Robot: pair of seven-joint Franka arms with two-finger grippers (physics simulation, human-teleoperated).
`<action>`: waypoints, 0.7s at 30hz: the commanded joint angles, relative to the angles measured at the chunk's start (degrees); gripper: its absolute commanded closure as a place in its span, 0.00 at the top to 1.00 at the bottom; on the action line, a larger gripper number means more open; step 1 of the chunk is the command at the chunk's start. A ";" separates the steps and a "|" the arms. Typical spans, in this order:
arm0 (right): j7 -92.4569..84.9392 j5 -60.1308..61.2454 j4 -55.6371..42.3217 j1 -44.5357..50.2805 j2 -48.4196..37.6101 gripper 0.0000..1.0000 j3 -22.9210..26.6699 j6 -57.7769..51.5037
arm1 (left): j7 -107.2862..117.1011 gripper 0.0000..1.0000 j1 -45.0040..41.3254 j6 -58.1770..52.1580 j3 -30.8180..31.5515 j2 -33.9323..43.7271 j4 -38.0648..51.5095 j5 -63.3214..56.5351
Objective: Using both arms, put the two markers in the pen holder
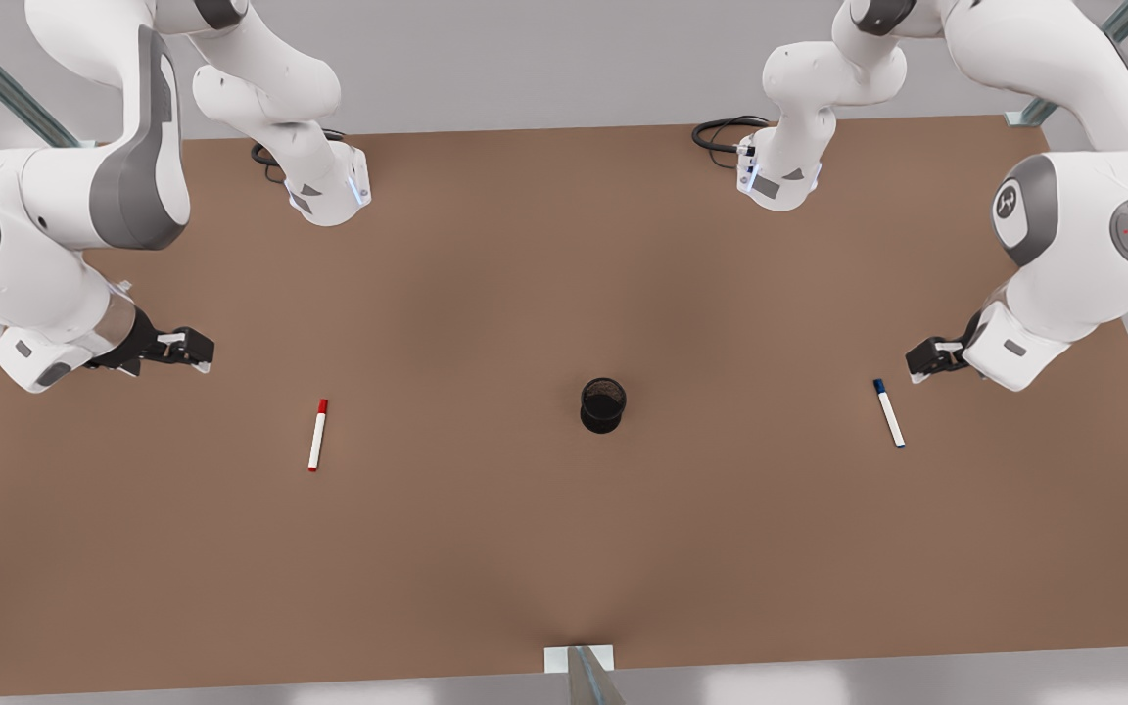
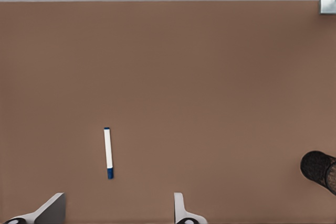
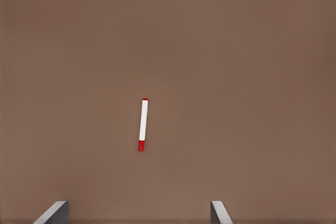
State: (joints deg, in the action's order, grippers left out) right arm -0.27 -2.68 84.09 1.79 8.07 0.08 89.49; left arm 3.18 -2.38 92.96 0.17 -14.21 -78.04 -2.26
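Starting the reach step, nothing picked yet. Both markers lie flat on the brown desk [image 1: 564, 548], pen holder [image 1: 603, 405] upright near desk centre, no marker in it.

My left tool [image 1: 928, 360] rides the arm on the front view's right, hovering near the blue marker [image 1: 888, 412], not touching. Fingers [image 2: 50, 209] spread wide, nothing between them. In my left wrist view the blue marker [image 2: 108, 152] sits ahead of the open fingers, and the pen holder [image 2: 318, 169] shows at the edge, well apart from the marker.

My right tool [image 1: 187, 348] is on the front view's left, near the red marker [image 1: 317, 435] but clearly apart from it. Fingers [image 3: 52, 212] wide, holding nothing. Red marker [image 3: 143, 124] lies ahead of them in the right wrist view.

Next move, as I judge it: bring each tool over its marker, line the fingers across the barrel, drop and close mid-barrel. Slim barrels lying flat, so the fingers need to get right down to the desk; the marker may roll if nudged off-centre.

Around: black cables [image 1: 726, 132] by the arm bases at the far desk edge, a small white bracket [image 1: 579, 658] at the near edge. Nothing lies between either marker and the holder. Only worry later is both tools meeting over the one small cup.
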 commanded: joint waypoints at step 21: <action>0.01 1.10 -0.06 0.14 0.02 1.00 0.01 0.07 | -5.46 0.91 12.66 43.54 -0.09 -14.97 -27.61 4.37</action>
State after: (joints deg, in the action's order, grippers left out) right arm -0.22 -1.71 84.04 1.92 8.15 0.08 89.58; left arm -0.53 10.31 130.61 0.09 -28.91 -105.59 1.34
